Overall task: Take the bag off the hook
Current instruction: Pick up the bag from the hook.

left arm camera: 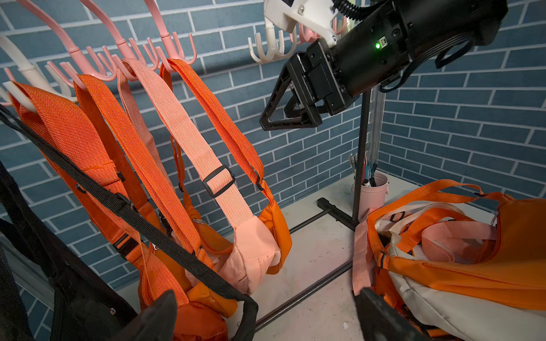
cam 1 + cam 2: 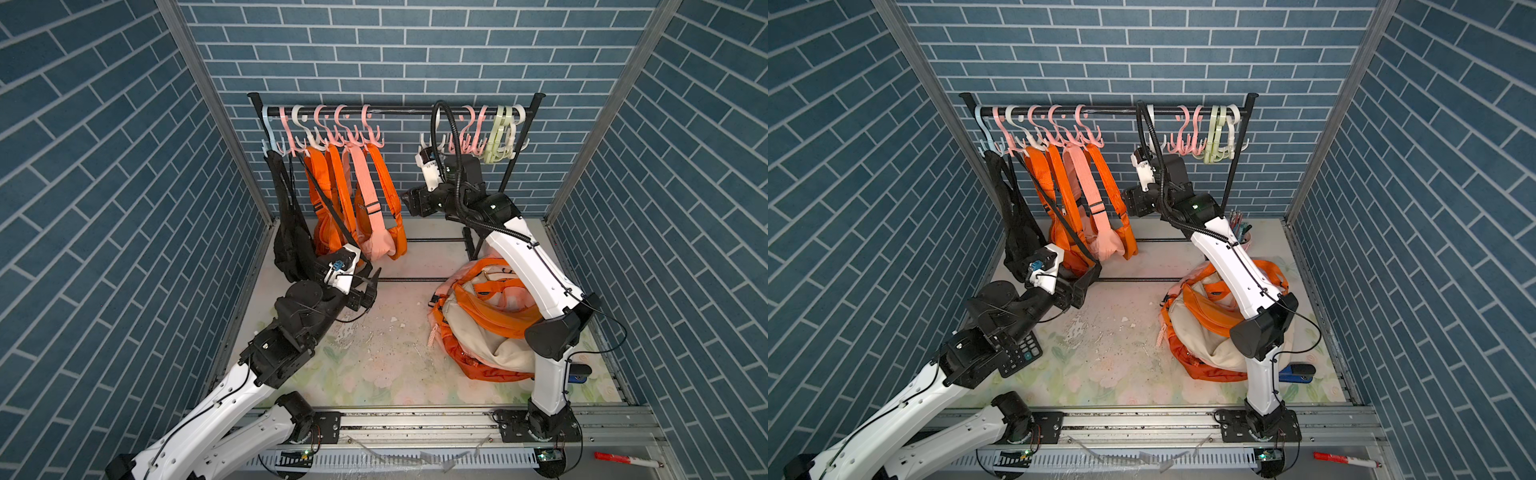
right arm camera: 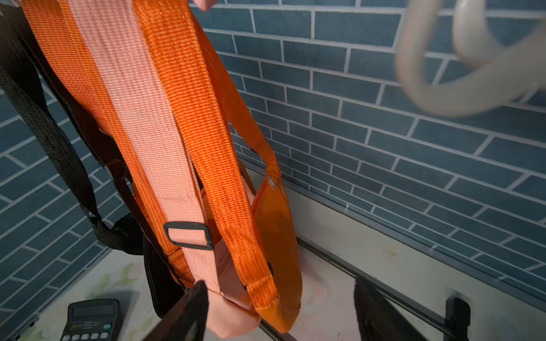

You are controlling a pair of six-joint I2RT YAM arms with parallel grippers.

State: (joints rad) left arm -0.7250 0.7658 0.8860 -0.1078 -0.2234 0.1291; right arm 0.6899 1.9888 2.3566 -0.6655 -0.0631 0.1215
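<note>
Currently hanging: one black bag (image 2: 291, 245), one pink bag (image 2: 376, 247), some orange bags.

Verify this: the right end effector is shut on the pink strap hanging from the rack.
Wrong in one respect. The right end effector is open and empty, apart from the pink strap, which does hang from the rack. The left wrist view shows it.

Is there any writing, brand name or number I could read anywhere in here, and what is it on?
Nothing reads clearly.
Calculator: small print under its screen and marks on the keys, too blurred to read.
Red marker: label too small to read.
</note>
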